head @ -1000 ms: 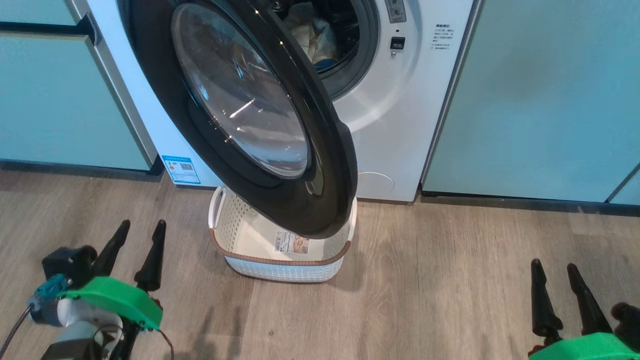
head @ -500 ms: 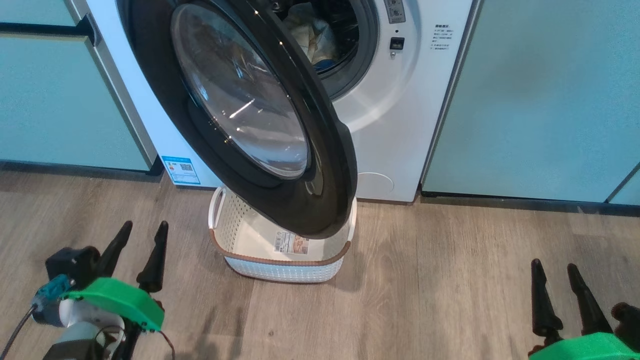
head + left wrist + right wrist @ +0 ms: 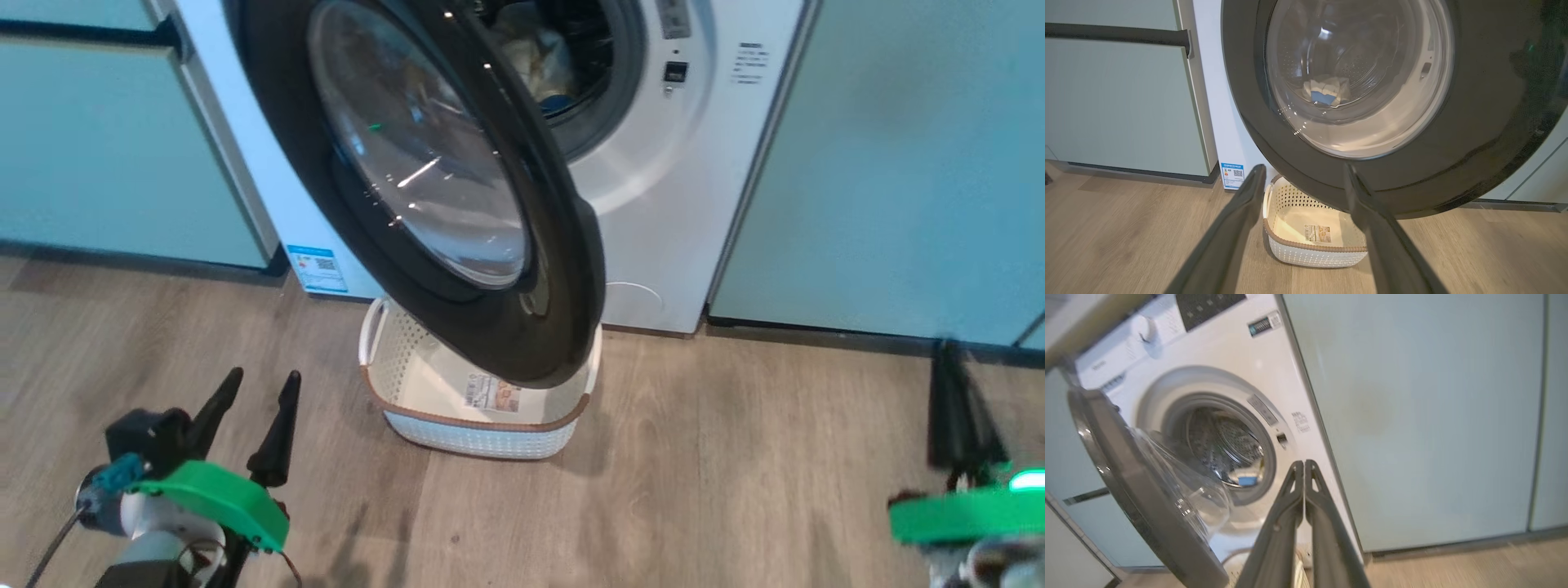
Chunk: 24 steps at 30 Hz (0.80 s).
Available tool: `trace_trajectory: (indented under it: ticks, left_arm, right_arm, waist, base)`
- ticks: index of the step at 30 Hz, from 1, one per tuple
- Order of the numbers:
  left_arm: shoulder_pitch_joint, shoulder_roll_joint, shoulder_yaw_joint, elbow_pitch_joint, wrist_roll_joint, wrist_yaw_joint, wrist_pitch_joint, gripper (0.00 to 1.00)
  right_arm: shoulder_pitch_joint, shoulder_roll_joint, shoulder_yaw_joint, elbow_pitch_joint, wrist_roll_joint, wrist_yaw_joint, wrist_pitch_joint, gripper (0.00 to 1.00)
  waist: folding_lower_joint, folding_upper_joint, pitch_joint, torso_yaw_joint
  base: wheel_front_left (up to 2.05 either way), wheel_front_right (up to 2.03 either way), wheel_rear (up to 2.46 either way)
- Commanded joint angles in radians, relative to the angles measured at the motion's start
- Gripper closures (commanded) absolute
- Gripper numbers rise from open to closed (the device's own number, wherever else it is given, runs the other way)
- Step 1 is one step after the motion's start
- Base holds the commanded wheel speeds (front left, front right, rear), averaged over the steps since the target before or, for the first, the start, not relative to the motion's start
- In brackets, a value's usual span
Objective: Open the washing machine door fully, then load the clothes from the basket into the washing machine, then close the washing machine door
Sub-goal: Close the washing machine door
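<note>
"Black glossy rim across the upper middle of the head view: is that the washing machine door (image 3: pixel 424 188), half swung?"

"Yes. It hangs out over the basket (image 3: pixel 473 441) at centre, whose floor is bare but for its label. The clothes (image 3: pixel 535 61) lie in the drum at the top, but I judge opening the door fully to be the step in hand. The left gripper (image 3: pixel 264 374) sits lower left, fingers spread, holding nothing. The right gripper (image 3: pixel 947 347), blurred at the lower right edge, has its fingers pressed together on nothing."

"And the left wrist view?"

"Two fingers rise well apart from the bottom. The basket shows between them, and above it the door's glass, with the clothes seen through it at upper middle."

"Right wrist view?"

"Fingers meet tip to tip at centre, pointing at the washing machine (image 3: pixel 1229 355) front beside a teal cabinet (image 3: pixel 1412 416). The door stands edge-on at the left, the drum open behind it."

"And how to shut it well later?"

"The door's outer face looks toward the left of the head view, so the push should come from that side. I'd press on the rim far from the hinge and push steadily until the latch catches. I'd also check that the rim clears the basket and that no cloth hangs over the seal."
</note>
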Motion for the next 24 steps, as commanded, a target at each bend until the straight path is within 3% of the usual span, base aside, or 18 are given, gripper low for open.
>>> trace_trajectory:
  ticks: [1,8,14,24]
  left_arm:
    - [-0.044,0.026,0.030,-0.031,0.002,-0.001,-0.008,0.00]
    - [-0.062,0.023,-0.008,-0.025,0.003,-0.001,-0.008,0.00]
    - [-0.081,0.017,-0.039,-0.015,0.002,-0.001,-0.008,0.00]
    - [-0.107,0.008,-0.070,0.004,0.002,-0.001,-0.008,0.00]
  right_arm:
    - [-0.073,-0.022,0.028,-0.064,-0.005,0.004,-0.010,1.00]
    - [-0.183,-0.041,0.089,-0.213,-0.014,0.004,-0.010,1.00]
    - [-0.276,-0.053,0.204,-0.306,-0.012,0.004,-0.010,1.00]
    - [-0.393,-0.046,0.448,-0.309,0.025,0.004,-0.010,1.00]
  waist:
    - [0.0000,-0.0001,0.000,0.021]
    - [0.0000,-0.0001,-0.004,0.086]
    - [0.0000,-0.0001,-0.008,0.143]
    - [0.0000,-0.0001,-0.015,0.205]
  base:
    - [0.00,0.00,0.00]
    - [0.00,0.00,0.00]
    - [0.00,0.00,0.00]
    - [0.00,0.00,0.00]
